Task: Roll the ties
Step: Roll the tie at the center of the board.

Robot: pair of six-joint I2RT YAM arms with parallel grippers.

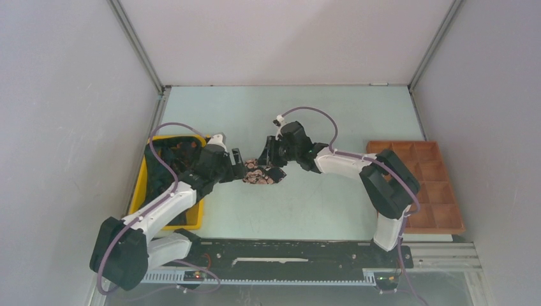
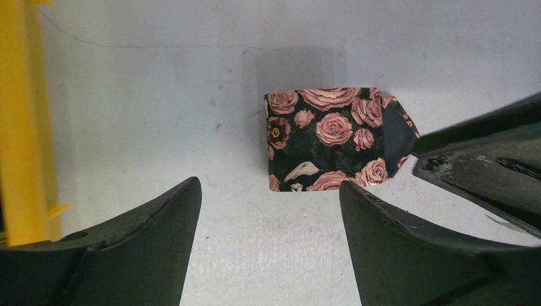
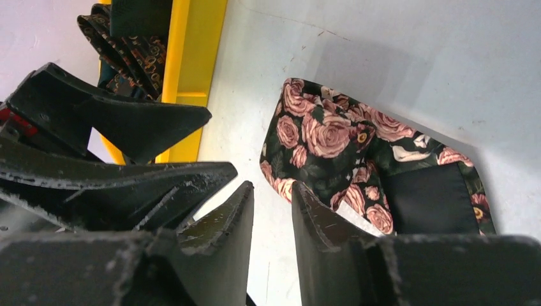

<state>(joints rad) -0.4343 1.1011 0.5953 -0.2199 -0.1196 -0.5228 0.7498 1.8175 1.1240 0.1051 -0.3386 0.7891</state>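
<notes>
One of the ties (image 1: 258, 173) lies rolled into a short bundle mid-table, black with pink roses. In the left wrist view this tie (image 2: 328, 137) sits just beyond my left gripper (image 2: 269, 185), which is open and touches nothing. My right gripper (image 3: 272, 186) stands close on the other side with its jaws narrow but apart, only bare table between them. The tie (image 3: 357, 159) lies just past the right fingertip, with its plain black lining showing. From above, the left gripper (image 1: 237, 164) and right gripper (image 1: 274, 167) flank the bundle.
A yellow bin (image 1: 143, 185) stands at the left and holds another dark patterned tie (image 3: 127, 44). A brown wooden tray with compartments (image 1: 427, 185) sits at the right. White walls enclose the table on three sides.
</notes>
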